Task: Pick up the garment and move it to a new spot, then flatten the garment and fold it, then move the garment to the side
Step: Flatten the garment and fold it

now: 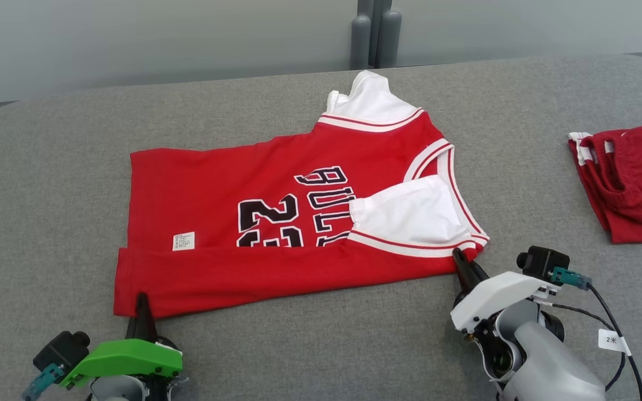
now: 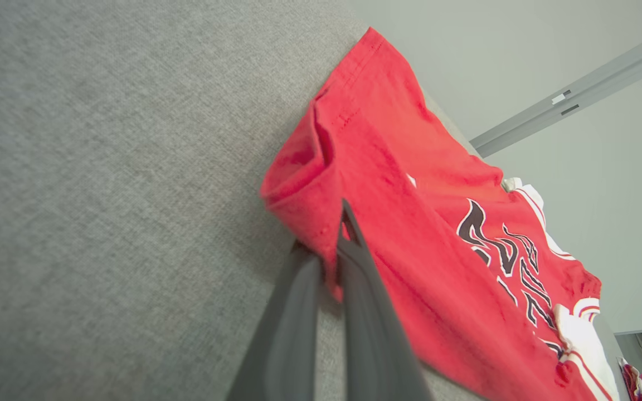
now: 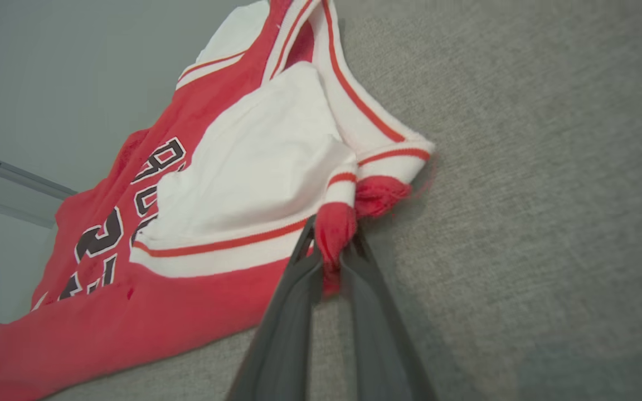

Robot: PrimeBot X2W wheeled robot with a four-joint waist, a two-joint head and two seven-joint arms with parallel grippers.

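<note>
Left gripper (image 1: 141, 303): fingers together, clamped on the jersey (image 1: 276, 184) at its near hem corner. Left wrist view shows red cloth pinched between the two dark fingers.
Right gripper (image 1: 460, 260): also clamped, on the red strap tip by the white armhole trim. Cloth is bunched between its fingers in the right wrist view.

Jersey lies mostly flat on the grey table (image 1: 48, 195), spread ahead of both grippers. Its near folded-over edge runs from one gripper to the other. Hem end is ahead of the left gripper, collar end ahead of the right. A white flap lies over the chest print, just ahead and inboard of the right gripper.

Room:
- wide bare table outboard of the left gripper
- bare strip behind both grippers
- past the jersey, a bare band, then the rounded far edge and the grey wall (image 1: 159, 39)

Count: one jersey, one pair of red shorts (image 1: 633, 178), two grippers, one white care label (image 1: 183, 241) just ahead of the left gripper.

In the way:
- shorts lie outboard and ahead of the right gripper, apart from the jersey, running off the head view's right edge
- black cable (image 1: 616, 314) with a white tag (image 1: 611, 338) hangs just outboard of the right wrist
- two grey posts (image 1: 374, 33) stand beyond the far edge
</note>
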